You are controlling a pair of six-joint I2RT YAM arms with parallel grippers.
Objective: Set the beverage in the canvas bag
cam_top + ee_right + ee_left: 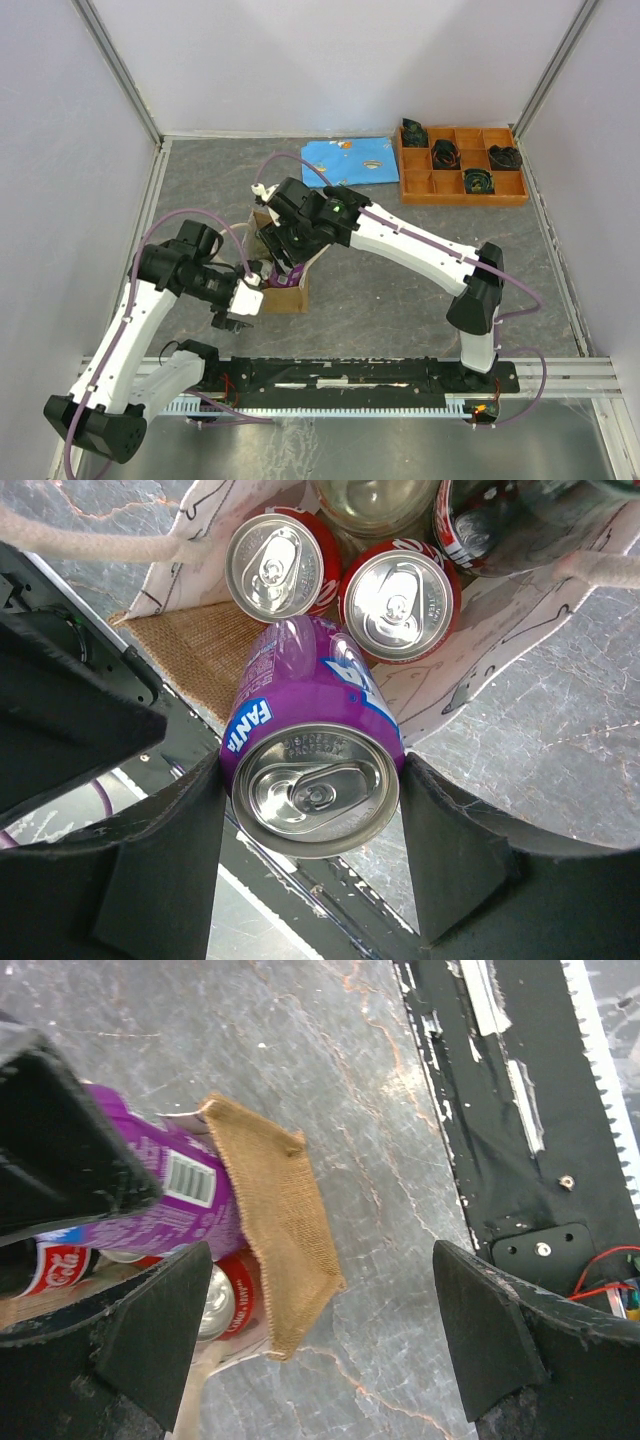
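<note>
left arm, right arm: white shells, black joints | cables: purple | claw fingers: black wedges

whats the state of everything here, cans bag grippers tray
Fanta can: sealed, tilted, lower end at the bag's mouth.
right gripper: shut on the Fanta can.
left gripper: open, holding nothing.
canvas bag: upright, mouth open, cans inside.
Coca-Cola cans: two, sealed, upright in the bag.
orange tray: some compartments hold dark parts, others bare.

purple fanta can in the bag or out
Partly in: the right gripper holds the purple can tilted, base inside the canvas bag, top outside.
</note>
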